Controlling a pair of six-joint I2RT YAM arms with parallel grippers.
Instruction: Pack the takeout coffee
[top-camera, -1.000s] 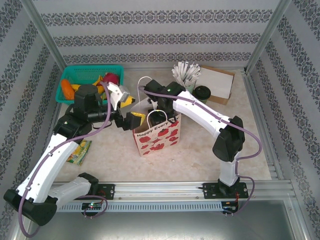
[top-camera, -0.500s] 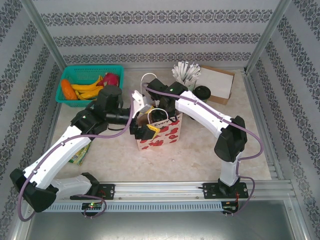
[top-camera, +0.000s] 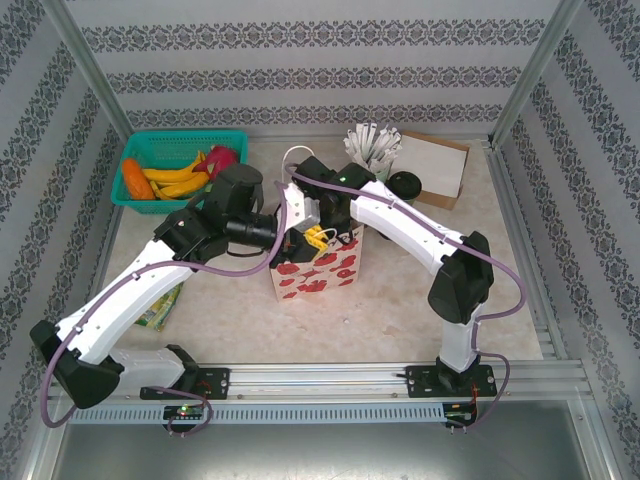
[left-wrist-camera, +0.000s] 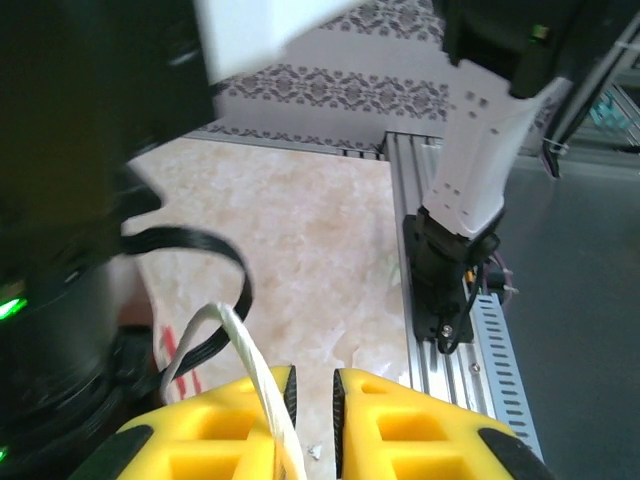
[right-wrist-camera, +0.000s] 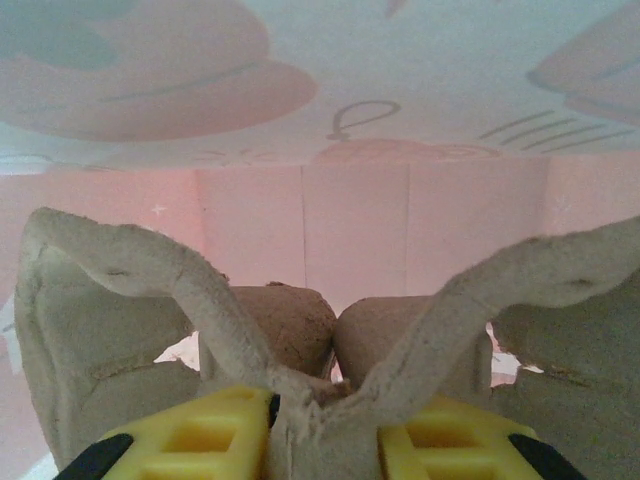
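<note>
While the left gripper (left-wrist-camera: 312, 388) has the white handle (left-wrist-camera: 243, 352) of the gift bag (top-camera: 322, 276) lying over one finger, the right gripper (right-wrist-camera: 324, 422) clamps a pulp cup carrier (right-wrist-camera: 130, 290) inside; bag lettering is unreadable. Takeout coffee (top-camera: 405, 185) stands toward the table's (top-camera: 250, 320) far right corner.

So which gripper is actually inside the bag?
The right gripper: its camera sees the bag's pink inside walls, and it pinches a cardboard carrier. The left gripper is outside, with the bag's white handle lying over one finger.
</note>
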